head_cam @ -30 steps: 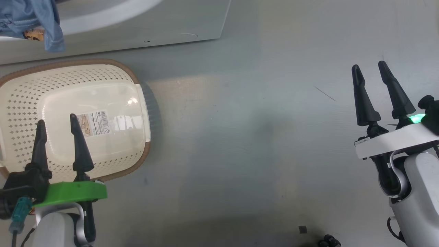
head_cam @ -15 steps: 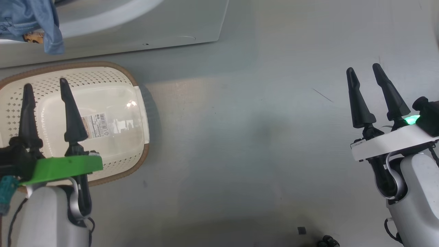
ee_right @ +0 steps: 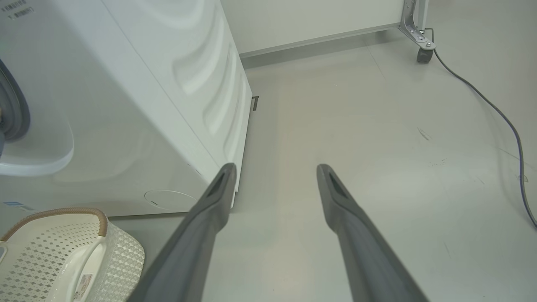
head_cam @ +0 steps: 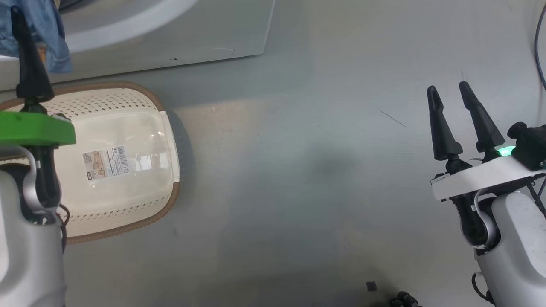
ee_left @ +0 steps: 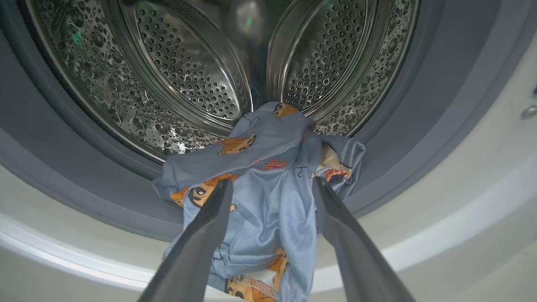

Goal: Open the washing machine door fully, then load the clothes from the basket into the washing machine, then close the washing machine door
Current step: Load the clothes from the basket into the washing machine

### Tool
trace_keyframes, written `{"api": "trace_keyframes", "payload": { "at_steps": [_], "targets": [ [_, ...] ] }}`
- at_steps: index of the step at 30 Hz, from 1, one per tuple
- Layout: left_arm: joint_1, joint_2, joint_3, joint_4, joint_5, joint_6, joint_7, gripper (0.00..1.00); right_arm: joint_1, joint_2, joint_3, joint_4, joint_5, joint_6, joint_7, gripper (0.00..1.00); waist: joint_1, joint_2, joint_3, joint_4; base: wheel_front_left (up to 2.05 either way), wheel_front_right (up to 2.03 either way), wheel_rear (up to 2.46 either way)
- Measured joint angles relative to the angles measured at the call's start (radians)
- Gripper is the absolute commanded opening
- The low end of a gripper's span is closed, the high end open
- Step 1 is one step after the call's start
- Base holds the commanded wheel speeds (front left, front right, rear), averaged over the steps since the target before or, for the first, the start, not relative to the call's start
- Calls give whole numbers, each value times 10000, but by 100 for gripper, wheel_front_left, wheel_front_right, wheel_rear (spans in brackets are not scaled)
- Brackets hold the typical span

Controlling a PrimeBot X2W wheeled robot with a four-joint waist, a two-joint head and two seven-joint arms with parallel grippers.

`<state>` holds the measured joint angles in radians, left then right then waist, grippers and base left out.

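Observation:
The clothes (ee_left: 268, 159), light blue with orange cartoon figures, hang over the grey gasket (ee_left: 84, 167) at the mouth of the washing machine (head_cam: 170, 38), half out of the steel drum (ee_left: 188, 75). My left gripper (ee_left: 272, 184) is open, its fingers flanking the hanging cloth. In the head view one left finger (head_cam: 26, 64) rises beside the clothes (head_cam: 53, 30). The cream basket (head_cam: 106, 98) on the floor holds nothing but a label. My right gripper (head_cam: 448, 89) stands open over bare floor at the right. The washing machine door is out of view.
The washer's white side panel (ee_right: 126, 105) stands left of my right gripper (ee_right: 275, 167), with the basket (ee_right: 54, 251) at its foot. A dark cable (ee_right: 495, 109) and a caster (ee_right: 423, 54) lie far right. Small dark parts (head_cam: 403, 298) sit on the floor.
My left arm has lifted from above the basket up to the washer opening, beside the hanging clothes. The right gripper has held its place; the camera shifted slightly.

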<state>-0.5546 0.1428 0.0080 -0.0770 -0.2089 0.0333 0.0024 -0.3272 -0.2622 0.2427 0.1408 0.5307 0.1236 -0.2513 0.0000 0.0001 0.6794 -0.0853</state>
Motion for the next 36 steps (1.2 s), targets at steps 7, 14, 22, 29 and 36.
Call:
{"api": "trace_keyframes", "payload": {
  "at_steps": [7, 14, 22, 29, 36],
  "targets": [
    [-1009, 163, 236, 453, -729, -52, 2057, 100, -57, 90, 169, 6, 75, 0, 0, 100, 0, 0, 88, -157, 0, 0, 0],
    [-1500, 499, 426, 1237, -857, 174, 4069, 100, -63, 117, 247, 82, 81, 0, 0, 100, 0, 0, 179, -305, 0, 0, 0],
    [-2448, 491, 826, 1532, -1319, 328, 5183, 100, -99, 142, 230, 102, 148, 0, 0, 100, 0, 0, 287, -419, 0, 0, 0],
    [-2757, 407, 1122, 1956, -1722, 510, 6094, 100, -135, 138, 234, 115, 163, 0, 0, 100, 0, 0, 424, -480, 0, 0, 0],
    [-3355, 558, 1225, 2203, -1720, 623, 6803, 100, -306, 146, 337, 115, 167, 0, 0, 100, 0, 0, 607, -575, 0, 0, 0]
  ]
}}
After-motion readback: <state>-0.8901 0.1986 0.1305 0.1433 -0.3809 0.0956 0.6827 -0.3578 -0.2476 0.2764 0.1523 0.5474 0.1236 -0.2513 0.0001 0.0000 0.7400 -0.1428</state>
